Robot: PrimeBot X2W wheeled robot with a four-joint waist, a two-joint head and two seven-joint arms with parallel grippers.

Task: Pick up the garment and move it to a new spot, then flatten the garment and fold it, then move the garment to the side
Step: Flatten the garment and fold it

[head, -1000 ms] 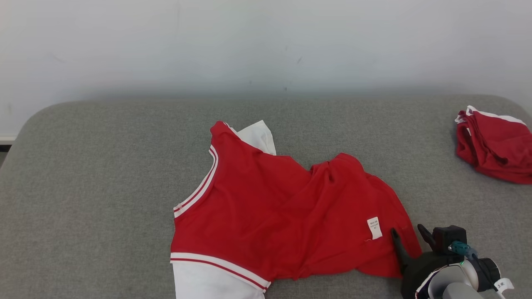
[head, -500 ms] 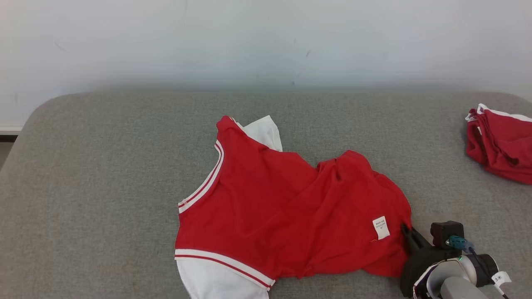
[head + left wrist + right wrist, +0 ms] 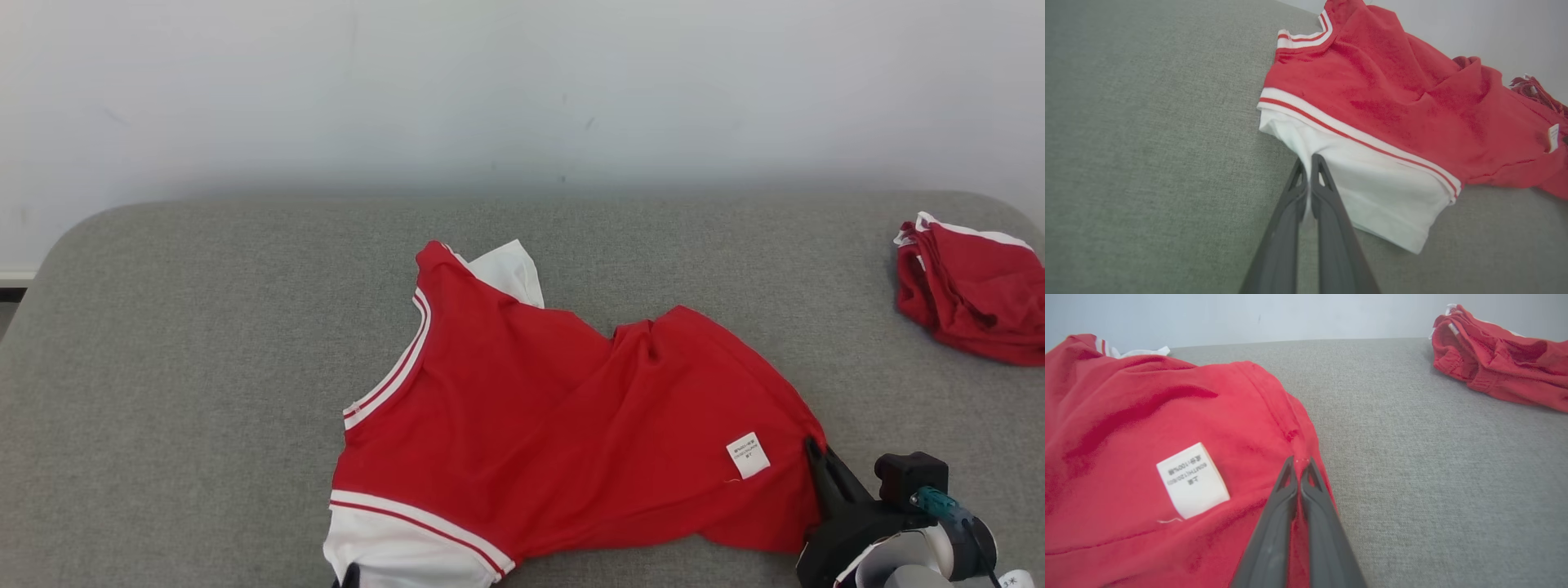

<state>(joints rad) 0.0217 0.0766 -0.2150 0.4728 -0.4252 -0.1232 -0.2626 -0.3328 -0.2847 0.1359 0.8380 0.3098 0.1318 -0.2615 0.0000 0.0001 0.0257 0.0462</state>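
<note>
A red garment [image 3: 563, 425] with white sleeves and striped trim lies rumpled, inside out, on the grey cushion [image 3: 204, 367]; its white care label [image 3: 748, 454] faces up. My right gripper [image 3: 812, 447] at the lower right is shut on the garment's red right edge [image 3: 1300, 457]. In the right wrist view the two fingers [image 3: 1274, 522] meet on a pinched fold of red cloth. My left gripper [image 3: 1308, 161] is shut on the edge of the white sleeve [image 3: 1372, 188]. In the head view only a dark tip of it [image 3: 349, 576] peeks in at the bottom edge under that sleeve.
A second red garment [image 3: 971, 290] lies bunched at the cushion's far right edge, also seen as a red heap [image 3: 1498, 355] in the right wrist view. A pale wall [image 3: 522, 90] stands behind the cushion. Bare grey fabric stretches to the left.
Both grippers went from open to shut on the garment, the right on its red edge. The red cloth has been drawn slightly toward the lower right. The head camera shifted a little.
</note>
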